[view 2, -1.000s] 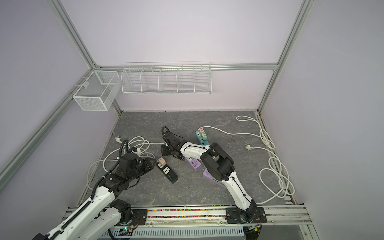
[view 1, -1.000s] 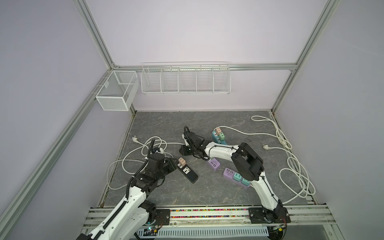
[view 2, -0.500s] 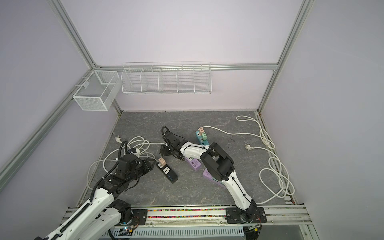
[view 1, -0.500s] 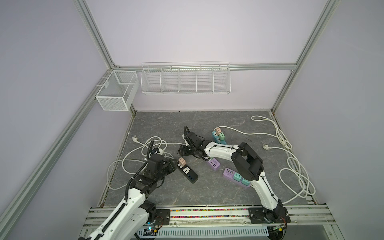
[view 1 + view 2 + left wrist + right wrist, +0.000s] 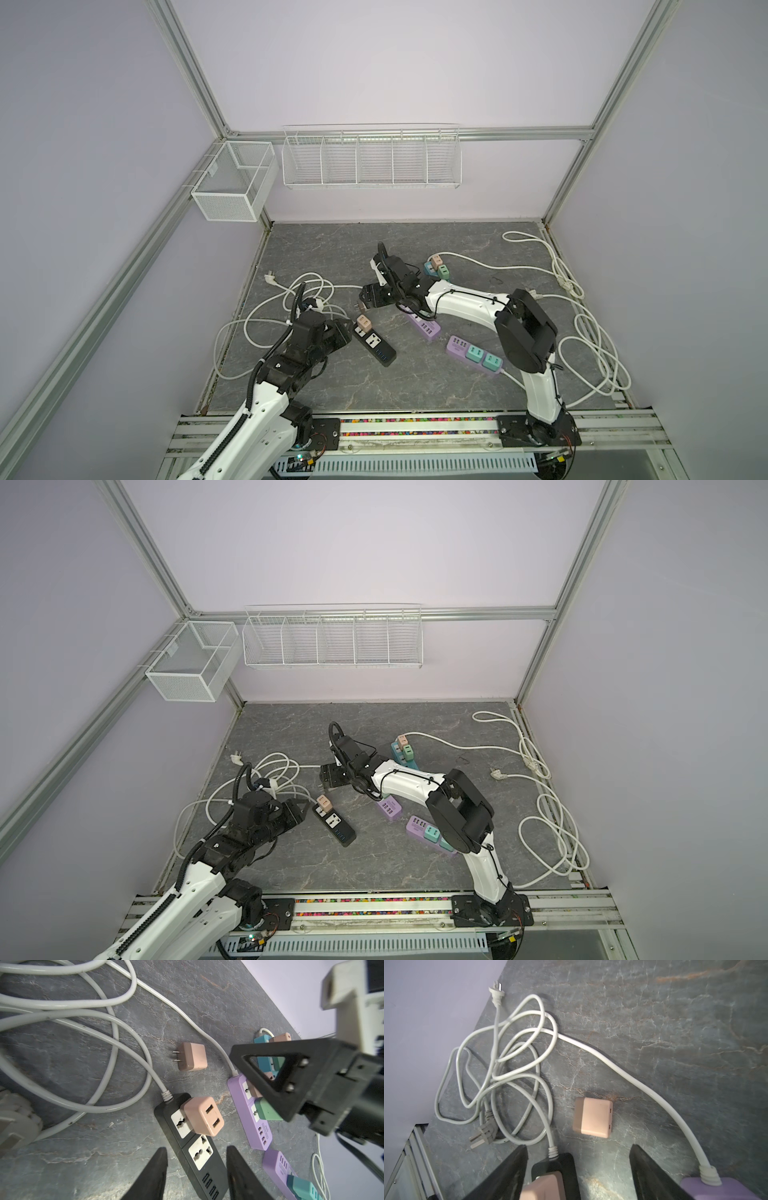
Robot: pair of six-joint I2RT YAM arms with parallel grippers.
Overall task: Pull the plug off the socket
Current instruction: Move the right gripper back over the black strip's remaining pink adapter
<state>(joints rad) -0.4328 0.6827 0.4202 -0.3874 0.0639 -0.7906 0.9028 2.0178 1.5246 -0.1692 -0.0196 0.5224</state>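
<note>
The right gripper (image 5: 579, 1147) hangs wide open, empty, over a loose pink cube plug (image 5: 592, 1118) lying on the grey marbled tabletop (image 5: 675, 1022). A second pink two-port plug (image 5: 202, 1115) sits in the black power strip (image 5: 199, 1153). The left gripper (image 5: 196, 1148), jaws parted and empty, straddles it. Next, probably: pin the strip, pull straight. Coiled white cables (image 5: 116, 1047) and a purple power strip (image 5: 236, 1086) crowd it.

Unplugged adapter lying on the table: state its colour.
The adapter is pale pink; right wrist view shows it best.
</note>
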